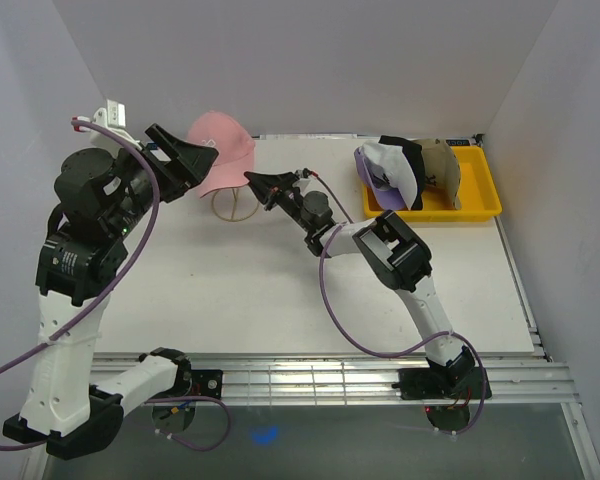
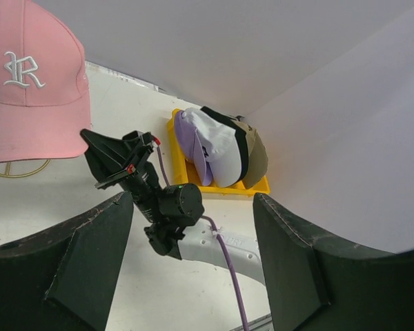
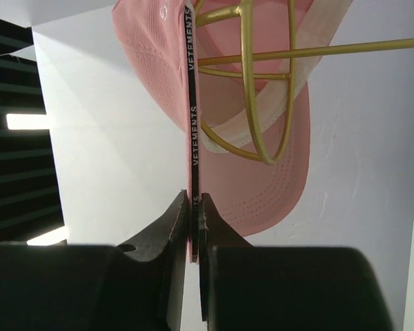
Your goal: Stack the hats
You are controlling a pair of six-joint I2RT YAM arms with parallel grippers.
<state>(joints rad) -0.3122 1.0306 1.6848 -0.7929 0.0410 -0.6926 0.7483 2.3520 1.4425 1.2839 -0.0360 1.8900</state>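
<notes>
My right end effector (image 3: 194, 198) is clamped on the black strap (image 3: 191, 103) of the pink cap (image 3: 159, 76), with the band pinched edge-on between the fingertips. My left end effector (image 1: 192, 162) is spread wide and holds nothing. It hovers just beside the cap's 9 o'clock side.

The cap sits over a gold wire stand (image 3: 331, 50) at 11 o'clock on the surface (image 1: 240, 290). I judge the step in hand to be settling this cap as the base of the stack. To do it well I should draw the strap gently along its own length, so the crown seats evenly and the light stand doesn't tip. The left could steady the brim.

Farther off at 1 o'clock, the purple cap (image 2: 186, 134), white cap (image 2: 217, 148), black cap (image 2: 240, 148) and tan cap (image 2: 257, 162) stand nested on edge in the yellow tray (image 1: 480, 205).
</notes>
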